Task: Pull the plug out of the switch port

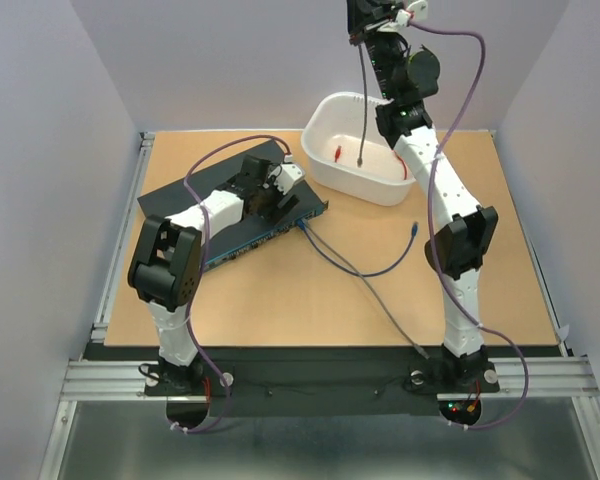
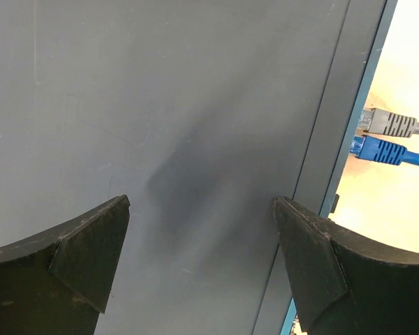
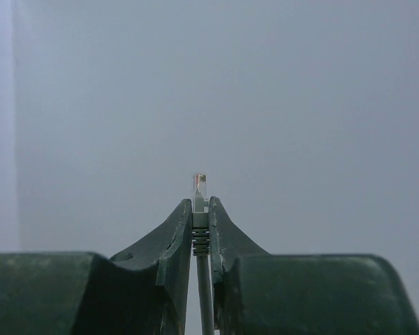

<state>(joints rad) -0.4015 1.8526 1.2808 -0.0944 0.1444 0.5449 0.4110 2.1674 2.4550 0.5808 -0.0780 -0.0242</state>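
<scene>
"Well, the right gripper is pressed together on a clear plug, which pokes out past the fingertips. It's lifted high over the far edge of the tabletop, and its cable hangs down into the white tub."

"And the left gripper?"

"The left gripper is spread wide, holding nothing, close over the dark lid of the switch. That lies slantwise near the tabletop's left edge."

"Anything in the ports?"

"Two: a grey plug and a blue plug, side by side at the end of the socket edge nearest the tabletop's middle. They sit just beyond the left gripper, toward the near edge, with their long axes sticking straight out from that rim. I'd say the left arm is far nearer."
</scene>
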